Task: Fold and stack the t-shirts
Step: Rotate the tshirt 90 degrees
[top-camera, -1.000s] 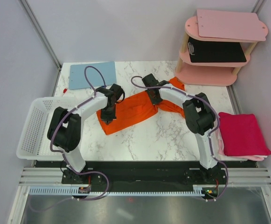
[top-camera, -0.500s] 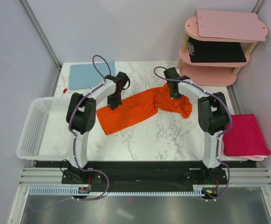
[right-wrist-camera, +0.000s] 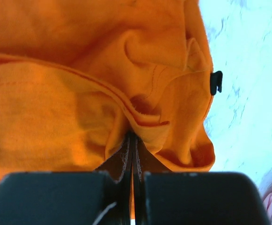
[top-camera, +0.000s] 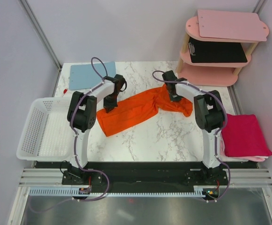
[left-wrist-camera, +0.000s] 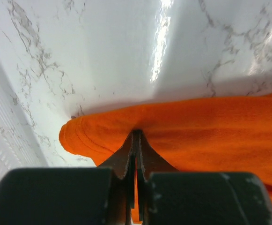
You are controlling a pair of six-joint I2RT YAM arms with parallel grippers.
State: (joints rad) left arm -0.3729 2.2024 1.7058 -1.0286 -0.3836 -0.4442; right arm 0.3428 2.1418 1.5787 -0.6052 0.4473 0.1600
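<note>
Left gripper (left-wrist-camera: 136,135) has its fingers squeezed together on a folded edge of the bright orange cotton t-shirt (top-camera: 131,111), pressing down on the cloth. Right gripper (right-wrist-camera: 132,137) is the same deal, shut and pressing on a bunched seam at the shirt's other end. The shirt's stretched out, kinda rumpled, across the middle of the white marble-look table (top-camera: 173,138), toward its far side. A folded magenta-pink t-shirt (top-camera: 244,135) sits at the table's right edge.
</note>
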